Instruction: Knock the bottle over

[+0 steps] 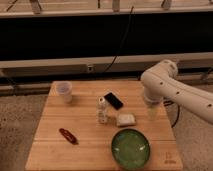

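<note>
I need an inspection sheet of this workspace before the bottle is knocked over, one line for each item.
Surface: wooden table, level.
Job's things: bottle upright near the middle, not yet knocked over.
Clutter: cup back left; black phone behind the bottle; white packet beside it; green bowl in front; red object front left.
Grippers: gripper over the table's right side, apart from the bottle.
Cables: black cable hanging behind the table.
Surroundings: speckled floor, dark wall.
</note>
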### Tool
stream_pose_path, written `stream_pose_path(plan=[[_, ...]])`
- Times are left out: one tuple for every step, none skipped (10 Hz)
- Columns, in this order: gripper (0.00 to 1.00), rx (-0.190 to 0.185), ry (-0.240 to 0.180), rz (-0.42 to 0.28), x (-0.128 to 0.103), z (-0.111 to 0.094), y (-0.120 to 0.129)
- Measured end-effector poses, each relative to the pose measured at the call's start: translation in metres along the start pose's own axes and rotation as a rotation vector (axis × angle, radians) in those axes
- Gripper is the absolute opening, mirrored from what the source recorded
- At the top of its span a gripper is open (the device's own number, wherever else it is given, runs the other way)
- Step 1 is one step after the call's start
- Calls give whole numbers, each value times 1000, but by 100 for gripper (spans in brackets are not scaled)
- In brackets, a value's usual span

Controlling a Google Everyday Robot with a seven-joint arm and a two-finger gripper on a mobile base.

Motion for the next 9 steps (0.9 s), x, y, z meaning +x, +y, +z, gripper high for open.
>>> stream_pose_path(plan=[[80, 1, 0, -5, -4, 1, -1], [80, 0, 2, -10, -7, 2, -2], [80, 1, 4, -18, -10, 4, -3], [80, 3, 6, -25, -12, 5, -4], [80, 4, 8, -28, -13, 6, -4], [80, 4, 10, -34, -19, 7, -5], [80, 5, 10, -41, -24, 8, -5], [80, 4, 11, -43, -25, 9, -5], [80, 3, 13, -49, -27, 10, -5]])
